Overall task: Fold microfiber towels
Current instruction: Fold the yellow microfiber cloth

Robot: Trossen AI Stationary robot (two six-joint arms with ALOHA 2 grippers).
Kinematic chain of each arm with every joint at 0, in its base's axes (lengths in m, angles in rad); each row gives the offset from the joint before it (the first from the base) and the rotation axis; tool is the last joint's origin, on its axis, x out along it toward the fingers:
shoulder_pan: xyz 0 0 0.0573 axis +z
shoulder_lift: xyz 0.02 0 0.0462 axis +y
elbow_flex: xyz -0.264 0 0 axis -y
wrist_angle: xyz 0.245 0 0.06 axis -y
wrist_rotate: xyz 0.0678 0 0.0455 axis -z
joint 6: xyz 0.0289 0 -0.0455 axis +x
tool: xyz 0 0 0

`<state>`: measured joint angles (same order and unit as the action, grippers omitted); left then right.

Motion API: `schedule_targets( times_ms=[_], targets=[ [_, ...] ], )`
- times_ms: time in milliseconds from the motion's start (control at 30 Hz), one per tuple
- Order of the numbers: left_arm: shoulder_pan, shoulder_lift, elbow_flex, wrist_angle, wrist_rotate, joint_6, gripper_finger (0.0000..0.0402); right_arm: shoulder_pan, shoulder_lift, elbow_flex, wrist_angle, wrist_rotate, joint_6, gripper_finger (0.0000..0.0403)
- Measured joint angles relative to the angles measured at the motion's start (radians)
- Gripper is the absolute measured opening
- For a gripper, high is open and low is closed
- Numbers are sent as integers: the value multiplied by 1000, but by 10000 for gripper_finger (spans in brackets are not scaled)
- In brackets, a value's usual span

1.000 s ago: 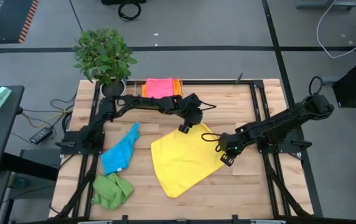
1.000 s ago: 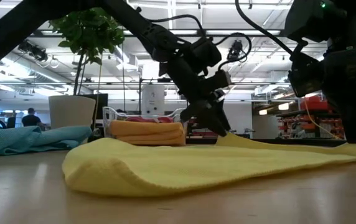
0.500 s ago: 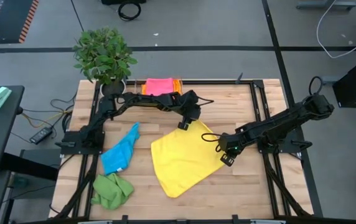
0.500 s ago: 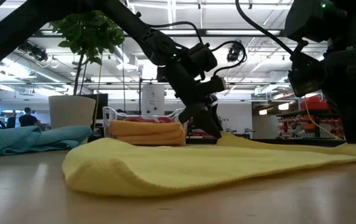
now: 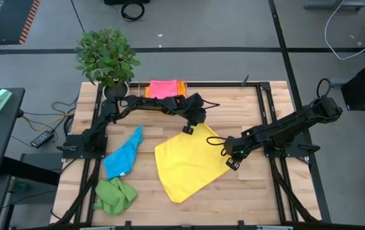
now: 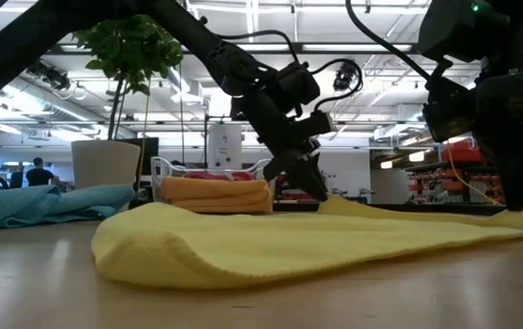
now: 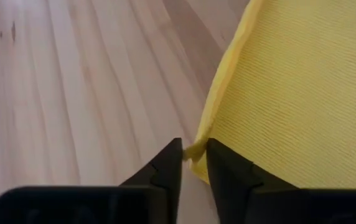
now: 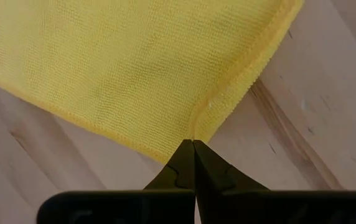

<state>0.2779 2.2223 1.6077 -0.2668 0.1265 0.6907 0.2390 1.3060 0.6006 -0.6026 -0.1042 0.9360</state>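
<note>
**A:** Where's the yellow towel (image 5: 186,163) from your seat?

**B:** I see it spread flat in the middle of the wooden table (image 5: 246,191). My left gripper (image 5: 187,130) sits at its 12 o'clock corner, fingers (image 7: 165,168) narrowed onto the hem; in the left wrist view a nub of yellow edge shows between the tips.

**A:** And the right?

**B:** My right gripper (image 5: 232,165) is at the towel's 3 o'clock corner, pinched tight on the hem there.

**A:** The other cloths?

**B:** A blue towel (image 5: 124,155) lies crumpled at 9 o'clock of the yellow one, a green towel (image 5: 114,195) bunched at 8 o'clock. Folded pink towel (image 5: 164,89) and orange towel (image 6: 216,194) sit at the table's 12 o'clock edge, beside the potted plant (image 5: 107,56).
</note>
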Motion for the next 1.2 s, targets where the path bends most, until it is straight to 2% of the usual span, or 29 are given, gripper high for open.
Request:
schedule_targets(
  times_ms=[200, 333, 467, 567, 700, 767, 867, 933, 1100, 1200],
  targets=[
    [-1, -1, 0, 0, 2, -7, 13, 0, 0, 0, 0, 23, 1, 0],
    [0, -8, 5, -31, 2, -98, 11, 0, 0, 5, -14, 36, -26, 0],
    [-1, -73, 81, -228, 2, -223, 7, 0, -27, 91, -179, 32, -62, 0],
    [-7, -156, 157, -418, 17, -273, 7, 0, -68, 214, -365, 55, -100, 0],
    [-25, -276, 254, -611, 17, -277, 5, -4, -120, 448, -578, 192, -194, 0],
    [-30, -338, 305, -652, 1, -275, 5, -21, -128, 582, -672, 289, -269, 0],
    [-22, -416, 387, -666, -85, -248, 5, -80, -127, 786, -783, 443, -423, 0],
    [-2, -451, 448, -654, -137, -218, 5, -143, -115, 910, -816, 502, -564, 0],
    [68, -480, 617, -676, -164, -205, 4, -329, -71, 1171, -809, 516, -918, 0],
    [93, -480, 667, -748, -137, -229, 5, -385, -39, 1281, -826, 444, -1034, 0]
  ],
)
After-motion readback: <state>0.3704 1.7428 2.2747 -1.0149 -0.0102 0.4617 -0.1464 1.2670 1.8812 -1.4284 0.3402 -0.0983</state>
